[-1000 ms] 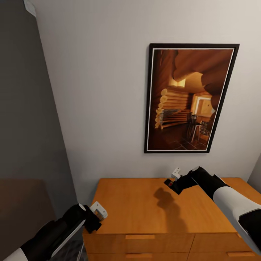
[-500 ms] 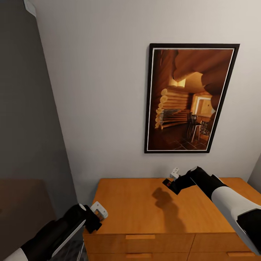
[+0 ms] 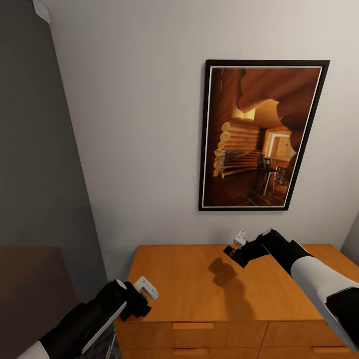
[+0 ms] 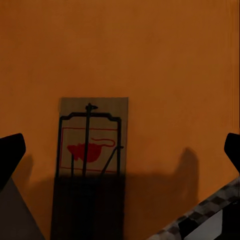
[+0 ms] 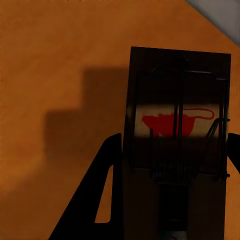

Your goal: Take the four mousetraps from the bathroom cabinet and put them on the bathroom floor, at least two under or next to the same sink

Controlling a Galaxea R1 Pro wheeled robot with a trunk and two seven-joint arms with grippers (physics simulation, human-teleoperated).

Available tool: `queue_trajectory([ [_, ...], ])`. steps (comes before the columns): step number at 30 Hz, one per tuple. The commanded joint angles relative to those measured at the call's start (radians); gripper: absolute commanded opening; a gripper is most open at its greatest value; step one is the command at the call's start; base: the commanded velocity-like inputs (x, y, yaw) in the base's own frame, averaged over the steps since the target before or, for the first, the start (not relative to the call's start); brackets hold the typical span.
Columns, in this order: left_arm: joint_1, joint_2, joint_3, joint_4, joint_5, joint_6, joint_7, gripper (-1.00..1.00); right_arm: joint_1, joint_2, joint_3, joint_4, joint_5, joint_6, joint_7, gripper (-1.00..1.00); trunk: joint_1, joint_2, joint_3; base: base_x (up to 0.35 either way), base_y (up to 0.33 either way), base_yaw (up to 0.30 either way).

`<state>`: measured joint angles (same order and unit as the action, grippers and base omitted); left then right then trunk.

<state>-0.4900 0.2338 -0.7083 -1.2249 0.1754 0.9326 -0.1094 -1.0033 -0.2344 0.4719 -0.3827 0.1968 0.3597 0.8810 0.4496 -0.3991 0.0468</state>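
The cabinet [image 3: 214, 284] is showing a smooth, satin orange-brown wood top, soft shadows lying on it without glare. Between the left gripper's [image 4: 120, 150] dark matt fingers [image 4: 10, 155], a mousetrap [image 4: 92, 137] is reading as flat, pale matt board with thin dark wire and a printed red mark. Between the right gripper's [image 5: 172, 165] black matt fingers [image 5: 107, 195], another mousetrap [image 5: 177, 120] is looking the same: dull board, dark wire, coiled spring. The arm shells are looking like smooth white and black plastic. The wall [image 3: 134, 124] is appearing matt painted; the picture frame [image 3: 207, 134] is glossy black.
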Motion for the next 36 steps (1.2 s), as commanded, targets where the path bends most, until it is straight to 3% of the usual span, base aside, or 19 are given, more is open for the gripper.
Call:
queue_trajectory([
  [1, -0.001, 0.001, -0.001, -0.001, 0.004, 0.002, -0.003, 1.0, 0.0, 0.0, -0.001, -0.002, 0.004, 0.007, 0.008, -1.0, 0.0, -0.001, -0.001, 0.0, 0.0, 0.0],
  [9, -0.001, 0.009, 0.06, 0.001, 0.001, -0.004, -0.081, 1.0, 0.0, 0.0, 0.0, -0.002, 0.005, 0.007, 0.007, -1.0, 0.0, -0.001, -0.001, 0.0, 0.0, 0.0],
  [15, -0.001, 0.017, 0.071, 0.003, 0.0, -0.002, -0.091, 1.0, 0.0, 0.0, 0.0, -0.002, 0.005, 0.007, 0.007, -1.0, 0.0, -0.001, -0.001, 0.0, 0.0, 0.0],
  [24, -0.001, 0.073, 0.085, 0.01, 0.002, -0.002, -0.137, 1.0, 0.0, 0.0, 0.0, -0.002, 0.005, 0.007, 0.007, -1.0, 0.0, -0.001, -0.001, 0.0, 0.0, 0.0],
  [29, -0.001, 0.085, 0.098, 0.011, -0.001, -0.004, -0.212, 1.0, 0.0, 0.0, 0.0, -0.002, 0.005, 0.007, 0.007, -1.0, 0.0, -0.001, -0.001, 0.0, 0.0, 0.0],
  [36, -0.001, 0.097, 0.129, 0.01, -0.001, -0.009, -0.252, 1.0, 0.0, 0.0, 0.0, -0.002, 0.006, 0.007, 0.007, -1.0, 0.0, -0.001, -0.001, 0.0, 0.0, 0.0],
])
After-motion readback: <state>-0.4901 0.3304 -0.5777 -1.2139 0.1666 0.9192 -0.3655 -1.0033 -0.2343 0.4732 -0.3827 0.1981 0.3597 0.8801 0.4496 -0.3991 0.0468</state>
